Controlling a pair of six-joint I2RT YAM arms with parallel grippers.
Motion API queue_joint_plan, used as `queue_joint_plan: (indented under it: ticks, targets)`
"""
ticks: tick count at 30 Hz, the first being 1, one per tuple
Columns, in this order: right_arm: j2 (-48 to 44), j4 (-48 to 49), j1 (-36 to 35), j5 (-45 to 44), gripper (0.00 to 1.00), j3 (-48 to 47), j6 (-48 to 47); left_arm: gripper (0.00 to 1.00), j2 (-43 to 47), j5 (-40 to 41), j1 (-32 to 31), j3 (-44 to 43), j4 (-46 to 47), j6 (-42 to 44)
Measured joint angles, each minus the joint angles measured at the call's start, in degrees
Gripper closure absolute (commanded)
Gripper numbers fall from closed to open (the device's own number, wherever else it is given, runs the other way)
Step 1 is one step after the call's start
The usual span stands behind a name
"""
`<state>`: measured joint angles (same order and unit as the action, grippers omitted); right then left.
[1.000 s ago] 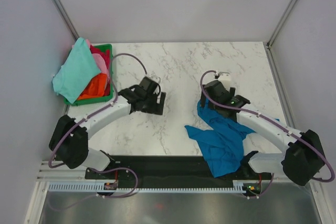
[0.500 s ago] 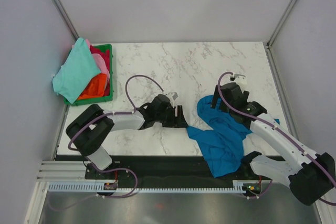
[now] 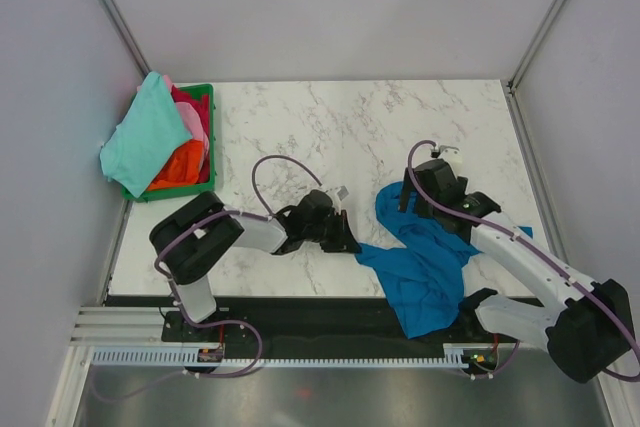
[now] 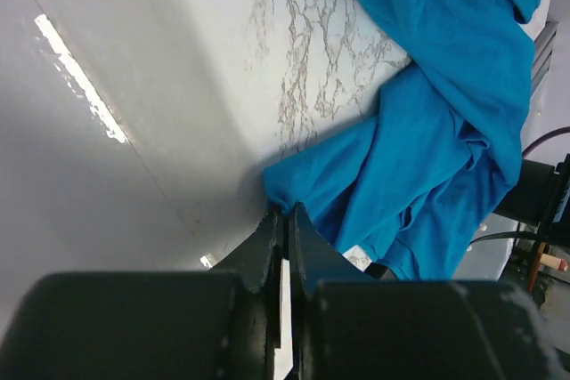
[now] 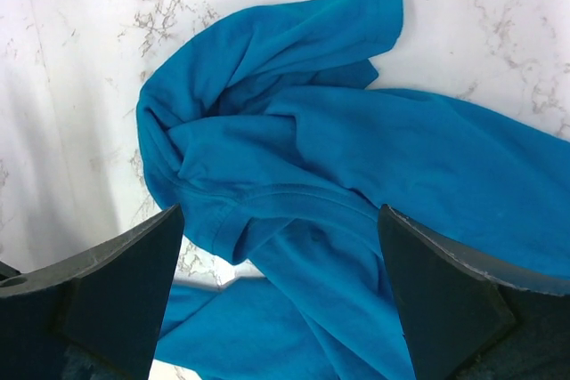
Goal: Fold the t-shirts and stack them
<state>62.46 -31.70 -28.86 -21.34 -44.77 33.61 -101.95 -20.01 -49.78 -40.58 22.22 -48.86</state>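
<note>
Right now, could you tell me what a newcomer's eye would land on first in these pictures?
The crumpled blue shirt lies at the near right of the marble table, spilling over its front edge. The left tool is shut on its left corner, while the right tool hangs open above its bunched top. At the far left, a mint shirt drapes over a heaped green basket.

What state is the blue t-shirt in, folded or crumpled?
Crumpled: the blue t-shirt lies bunched in loose, twisted folds on the table.
</note>
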Motion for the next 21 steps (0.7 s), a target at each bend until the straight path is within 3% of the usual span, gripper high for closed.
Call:
queue_joint_plan:
  ticks: [7, 11, 21]
  targets:
    - [6.03, 2.45, -0.22, 6.25, 0.07, -0.02, -1.18, 0.98, 6.71, 2.97, -0.24, 1.46, -5.57, 0.17]
    - [9.11, 3.76, -1.07, 9.16, 0.17, -0.02, -1.53, 0.98, 10.8, 4.85, -0.24, 3.54, -6.56, 0.31]
    - [19.3, 6.95, -2.54, 12.09, 0.13, -3.15, -2.43, 0.98, 9.99, 4.5, -0.74, 9.75, -2.14, -0.02]
